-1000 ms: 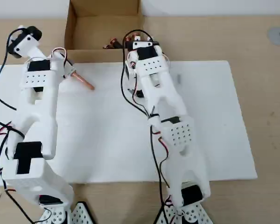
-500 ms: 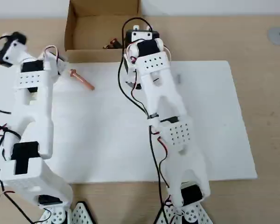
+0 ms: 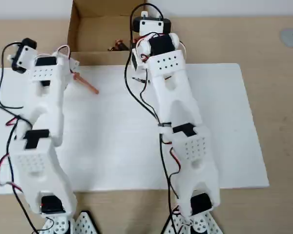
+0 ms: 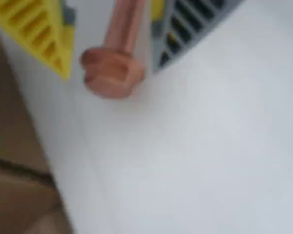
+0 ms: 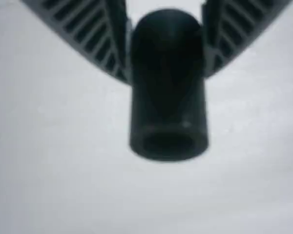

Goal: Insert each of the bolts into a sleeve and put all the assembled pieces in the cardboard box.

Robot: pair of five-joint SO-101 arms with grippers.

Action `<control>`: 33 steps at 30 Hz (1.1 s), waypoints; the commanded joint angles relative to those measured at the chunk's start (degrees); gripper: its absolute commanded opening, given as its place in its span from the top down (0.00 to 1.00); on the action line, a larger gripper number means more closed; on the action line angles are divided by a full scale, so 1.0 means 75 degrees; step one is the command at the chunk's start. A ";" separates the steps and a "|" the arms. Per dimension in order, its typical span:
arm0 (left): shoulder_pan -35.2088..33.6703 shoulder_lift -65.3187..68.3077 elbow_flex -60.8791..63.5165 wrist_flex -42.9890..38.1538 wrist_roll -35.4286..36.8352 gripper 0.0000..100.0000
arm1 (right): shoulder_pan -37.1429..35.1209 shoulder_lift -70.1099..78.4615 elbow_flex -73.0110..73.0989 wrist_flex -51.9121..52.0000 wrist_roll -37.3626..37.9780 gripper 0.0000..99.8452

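Stretching our right arm [image 3: 171,92] toward twelve o'clock, right pincer [image 5: 166,70] gripping black cylindrical sleeve [image 5: 168,112], left pincer [image 4: 111,66] gaping astride copper bolt [image 4: 115,73].

This looks like a robotics lab bench: a pale wooden desk [image 3: 278,97] with a round grey cable port [image 3: 290,36], a white rectangular work mat [image 3: 112,146], and 2 white plastic robot arms [image 3: 178,102].

Two robot arms: a left arm [image 3: 41,112] and a right arm [image 3: 178,107]. One box [image 3: 74,29]. One white mat [image 3: 112,146]. One copper bolt [image 3: 86,83] [image 4: 115,73] on the mat. One black sleeve [image 5: 168,97]. Inside the box, a small cluster of copper and black pieces [image 3: 118,45], partly hidden and too bunched to count. One grey disc [image 3: 290,36] on the table [image 3: 276,97].
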 commanded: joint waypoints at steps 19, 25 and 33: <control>0.0727 0.1635 -0.4900 0.3856 0.0539 0.88 | 0.0111 -0.0651 0.0041 -0.0387 0.0094 0.99; 0.0563 0.1647 -0.4841 0.4583 0.0516 0.88 | 0.0170 -0.0651 0.0041 -0.0410 0.0094 0.99; 0.0422 0.1659 -0.4841 0.4525 0.0516 0.88 | 0.0170 -0.0651 0.0018 -0.0410 0.0094 0.99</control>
